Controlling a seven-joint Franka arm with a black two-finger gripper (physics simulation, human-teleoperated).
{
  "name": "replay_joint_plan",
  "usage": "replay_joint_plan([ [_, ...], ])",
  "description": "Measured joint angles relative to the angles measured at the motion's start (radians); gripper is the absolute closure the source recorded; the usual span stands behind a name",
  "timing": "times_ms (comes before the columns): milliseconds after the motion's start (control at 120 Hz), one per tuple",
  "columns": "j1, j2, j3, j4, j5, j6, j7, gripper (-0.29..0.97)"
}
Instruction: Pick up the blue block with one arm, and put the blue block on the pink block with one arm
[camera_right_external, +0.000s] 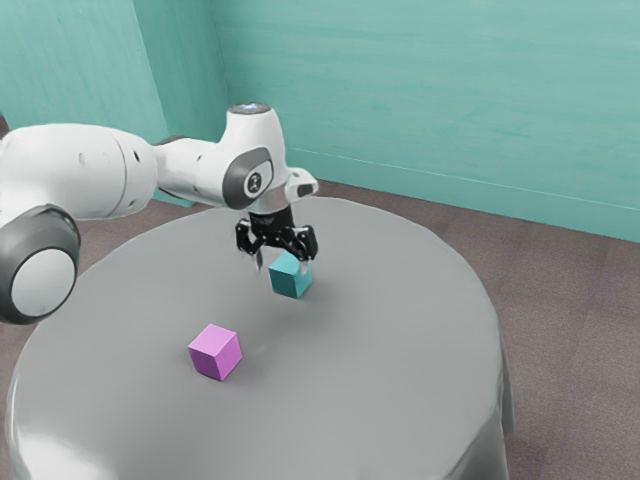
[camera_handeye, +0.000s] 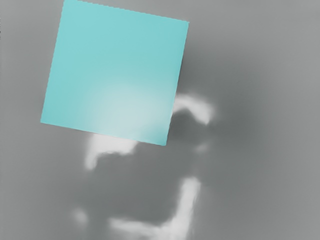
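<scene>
The blue block, a teal-blue cube, rests on the round grey table near its middle. My black gripper hangs just above the cube's back edge with its fingers spread open and nothing between them. From the wrist, the blue block's flat top face lies close under my hand, turned a little askew, with my hand's shadow on the table beside it. The pink block sits apart, nearer the table's front and toward the exterior view's left of the blue one.
The grey cloth-covered table drops off at a rounded edge on the exterior view's right. Teal walls stand behind it, above a brown floor. Bare tabletop lies between the two blocks.
</scene>
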Motion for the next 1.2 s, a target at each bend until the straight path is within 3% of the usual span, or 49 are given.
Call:
replay_joint_plan([
  [275, 0.038, 0.128, -0.003, 0.129, -0.035, 0.033, 0.132, 0.0],
  [1200, 0.097, 0.27, -0.026, 0.254, -0.119, 0.045, 0.405, 0.0],
])
